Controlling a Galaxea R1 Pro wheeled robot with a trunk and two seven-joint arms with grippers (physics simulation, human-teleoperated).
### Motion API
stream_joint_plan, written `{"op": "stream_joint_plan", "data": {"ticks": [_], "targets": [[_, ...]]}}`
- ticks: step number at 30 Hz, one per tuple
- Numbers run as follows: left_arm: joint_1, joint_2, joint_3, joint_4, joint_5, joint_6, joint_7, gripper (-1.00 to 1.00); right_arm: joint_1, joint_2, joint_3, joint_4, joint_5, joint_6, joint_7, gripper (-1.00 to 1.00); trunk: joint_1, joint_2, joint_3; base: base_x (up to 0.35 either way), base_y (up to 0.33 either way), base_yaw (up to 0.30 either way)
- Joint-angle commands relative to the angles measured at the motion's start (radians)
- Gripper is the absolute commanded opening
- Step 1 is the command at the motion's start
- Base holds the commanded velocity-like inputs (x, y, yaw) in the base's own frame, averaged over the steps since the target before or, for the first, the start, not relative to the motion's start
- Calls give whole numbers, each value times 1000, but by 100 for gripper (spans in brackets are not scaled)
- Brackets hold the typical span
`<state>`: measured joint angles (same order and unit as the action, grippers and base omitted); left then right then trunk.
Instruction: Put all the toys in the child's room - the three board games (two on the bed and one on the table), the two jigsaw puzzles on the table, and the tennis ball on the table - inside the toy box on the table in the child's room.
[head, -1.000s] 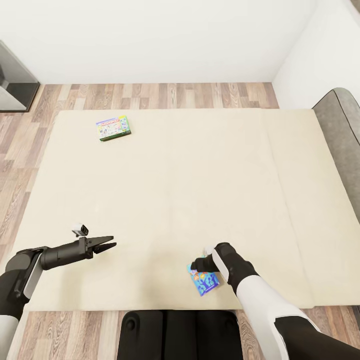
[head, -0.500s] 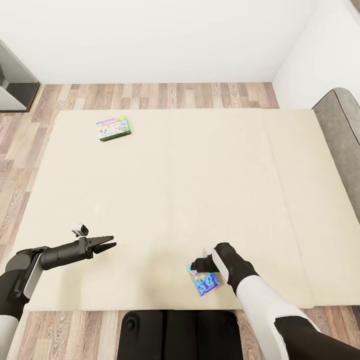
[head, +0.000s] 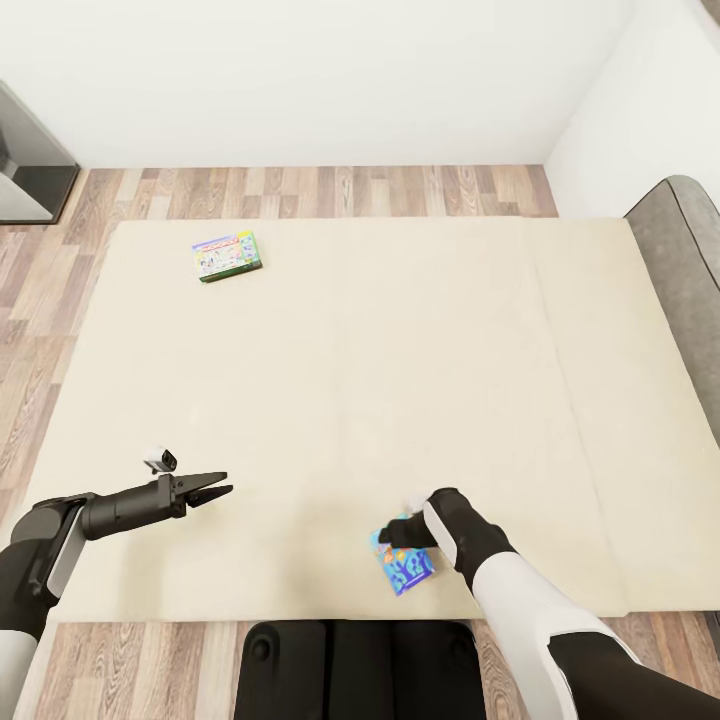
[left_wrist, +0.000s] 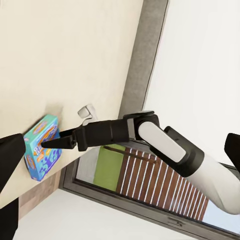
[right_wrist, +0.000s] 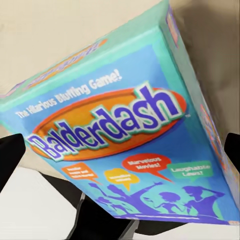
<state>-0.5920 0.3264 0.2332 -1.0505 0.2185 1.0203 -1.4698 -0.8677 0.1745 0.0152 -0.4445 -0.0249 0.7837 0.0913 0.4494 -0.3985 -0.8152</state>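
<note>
Two board games lie on the bed (head: 400, 370), a wide cream mattress that takes up most of the head view, with wood-plank floor (head: 330, 190) beyond its far edge and a grey headboard (head: 690, 290) at 3 o'clock.

The first, a green-bordered game box (head: 227, 256), lies flat near the bed's far left corner, at about 11 o'clock from the middle of the mattress, well apart from both arms.

The second, a blue game box (head: 404, 565) printed "Balderdash" in the right wrist view (right_wrist: 125, 135), sits close to the bed's near edge at about 6 o'clock. The right end effector (head: 398, 535) is at this box's far end, its dark fingers touching the box. In the left wrist view the same box (left_wrist: 42, 147) is tilted, one end raised off the mattress, with the dark fingertips of the right end effector (left_wrist: 56, 144) against its upper face. Whether the fingers are clamped on the box or merely pressed to it cannot be told.

The left end effector (head: 218, 490) hovers over the mattress at about 8 o'clock, well apart from both boxes. Its two slim fingers are spread a little, open, with nothing between them.
</note>
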Motion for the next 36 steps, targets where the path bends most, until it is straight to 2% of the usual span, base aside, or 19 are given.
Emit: {"op": "stream_joint_plan", "data": {"ticks": [1,7,18,36], "targets": [[0,0,0,0,1,11,-3,100,0,0,2,-1,-2,0,21,100,1,-2,-1,0,0,0],[0,0,0,0,1,11,-3,100,1,0,2,0,-3,-27,54,100,1,-2,-1,0,0,0],[0,1,0,0,1,11,-4,100,1,0,3,0,-6,-58,57,100,1,-2,-1,0,0,0],[0,0,-1,0,1,10,-1,100,7,0,2,-2,-13,-64,55,100,1,-2,-1,0,0,0]]}}
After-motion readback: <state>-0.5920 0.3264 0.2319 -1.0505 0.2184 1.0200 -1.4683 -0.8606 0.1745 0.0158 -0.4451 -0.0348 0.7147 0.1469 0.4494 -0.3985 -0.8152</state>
